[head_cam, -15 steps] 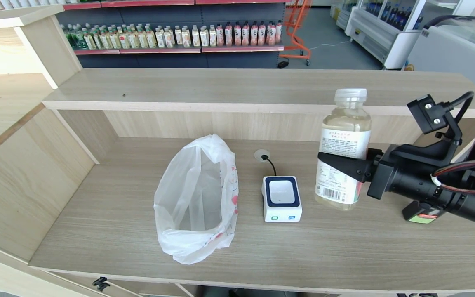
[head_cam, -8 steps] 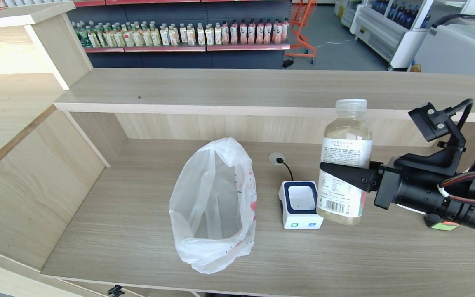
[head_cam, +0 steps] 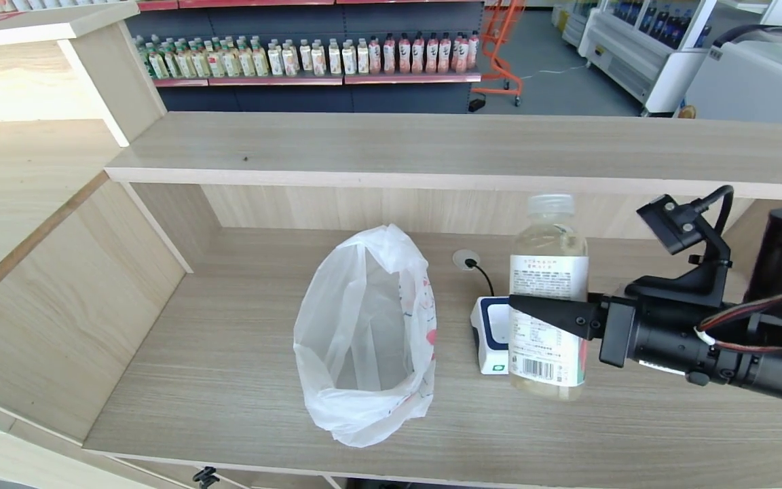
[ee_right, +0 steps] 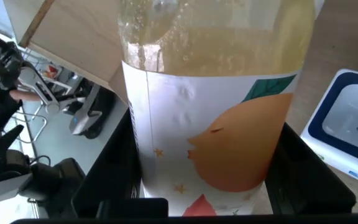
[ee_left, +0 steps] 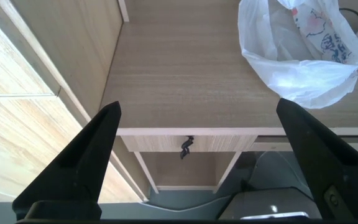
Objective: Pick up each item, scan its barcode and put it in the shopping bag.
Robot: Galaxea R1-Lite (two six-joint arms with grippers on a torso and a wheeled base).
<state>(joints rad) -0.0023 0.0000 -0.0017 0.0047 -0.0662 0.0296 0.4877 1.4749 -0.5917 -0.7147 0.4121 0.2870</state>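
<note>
A clear bottle [head_cam: 548, 272] of pale yellow drink, white-labelled with a barcode low on the side facing me, stays upright in my right gripper [head_cam: 535, 304], which is shut on its middle. It covers the right part of the white and blue scanner [head_cam: 488, 331]. The right wrist view looks along the bottle [ee_right: 216, 124], with the gripper [ee_right: 210, 193] clamped on the label and the scanner [ee_right: 347, 121] just beside it. The white shopping bag [head_cam: 367, 339] stands open left of the scanner. My left gripper [ee_left: 197, 162] hangs open off the counter's front edge, the bag [ee_left: 300, 53] beyond it.
A raised wooden ledge [head_cam: 432, 146] runs behind the counter [head_cam: 228, 380] and a side wall [head_cam: 58, 319] closes its left end. The scanner's cable goes to a grommet [head_cam: 466, 259]. A drawer pull [ee_left: 186, 147] sits below the front edge.
My right gripper has carried the bottle left and lower, from beside the scanner to over its right part. The head camera has shifted, sliding the whole scene to the right.
</note>
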